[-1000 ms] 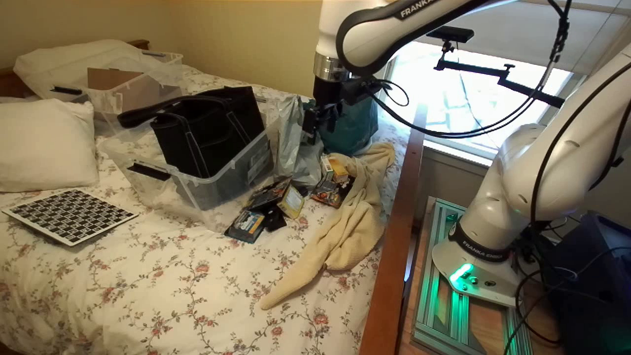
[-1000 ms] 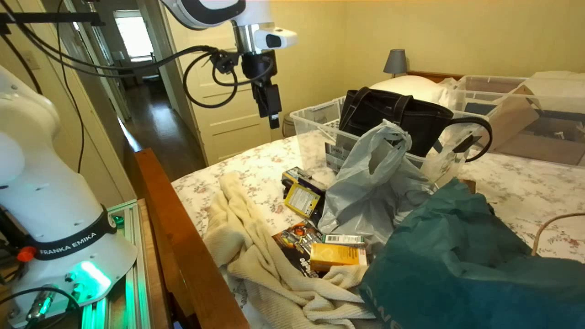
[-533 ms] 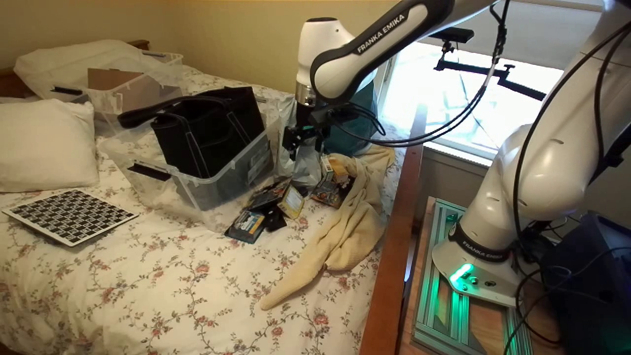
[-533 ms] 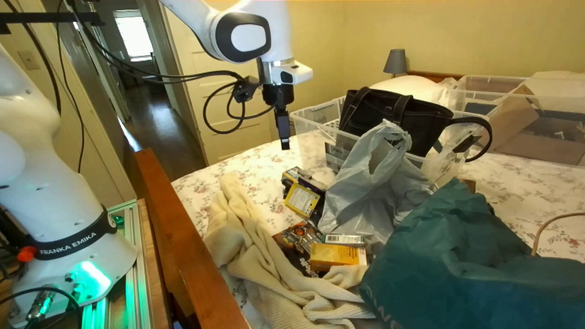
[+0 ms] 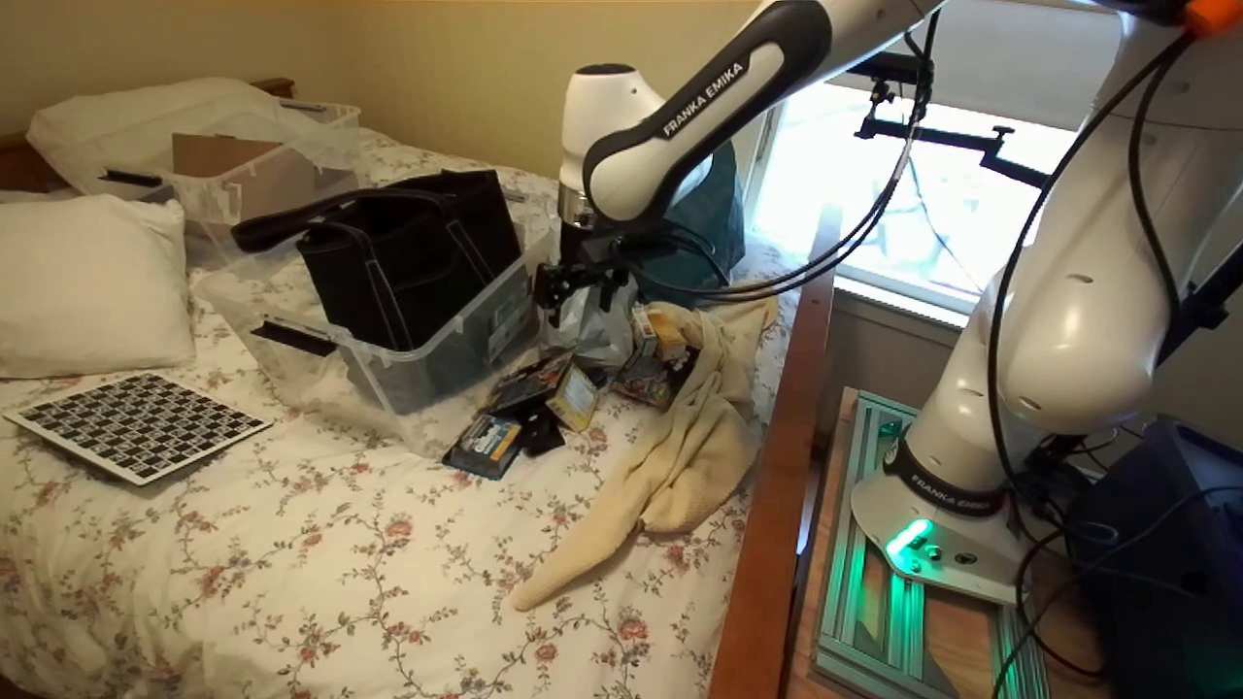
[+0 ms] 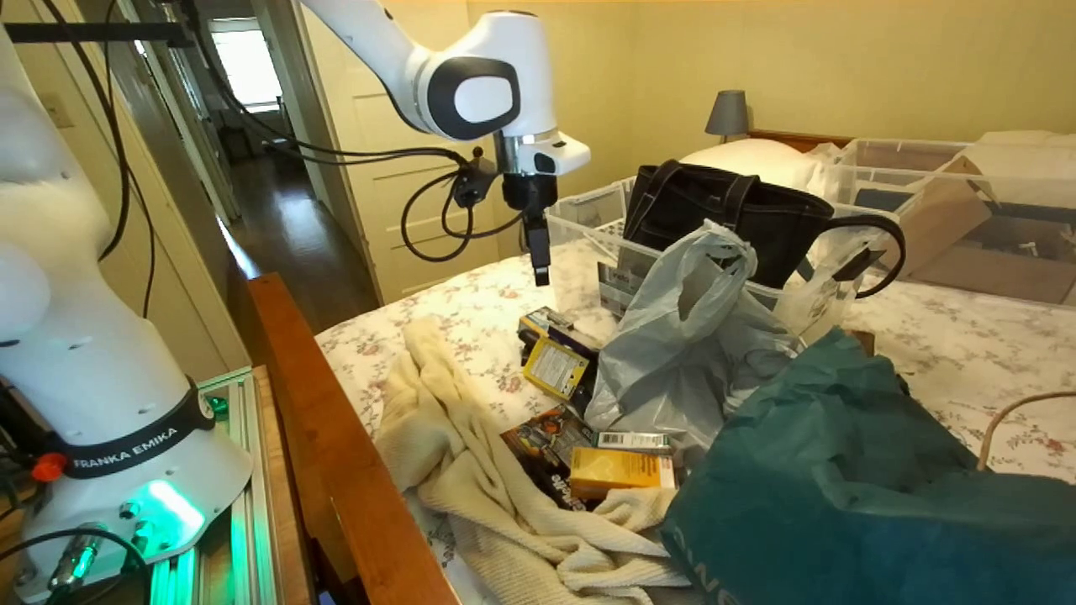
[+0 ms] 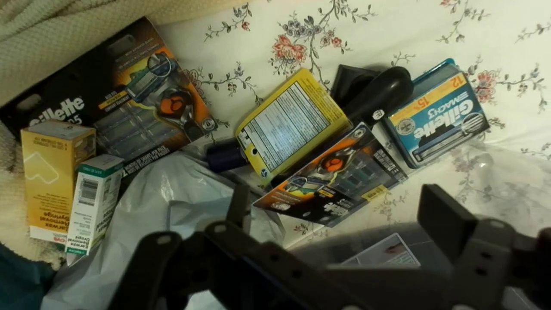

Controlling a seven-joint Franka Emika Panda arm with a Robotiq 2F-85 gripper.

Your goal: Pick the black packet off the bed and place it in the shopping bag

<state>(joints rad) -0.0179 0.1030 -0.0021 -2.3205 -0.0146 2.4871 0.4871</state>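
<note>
Teal and creased, a bag point(image 6: 841, 487) lies nearest on the bed point(image 6: 941, 361) in an exterior view, with a cream towel point(image 6: 471, 470) rumpled beside it. Past the towel, a black Gillette packet point(image 7: 116, 94) lies flat on the bed, one edge overlapped by an orange box point(image 7: 49, 185) and a slim white-and-green box point(image 7: 94, 202). A pale grey plastic bag point(image 6: 664, 370) slumps just beside them. Farther on, a second black packet point(image 7: 335, 176) rests tilted just beside a yellow box point(image 7: 295, 122), near a blue Gillette pack point(image 7: 439, 118); which black one the task means cannot be told. Over this group hangs the gripper point(image 7: 335, 193), its two fingers spread wide apart. Beyond, in both exterior views, the black shopping bag point(image 6: 689, 197) sits inside a clear plastic bin point(image 5: 447, 364), one loop handle reaching over the rim. Farther back come a white pillow point(image 6: 748, 155) and a grey lamp point(image 6: 727, 113).
</note>
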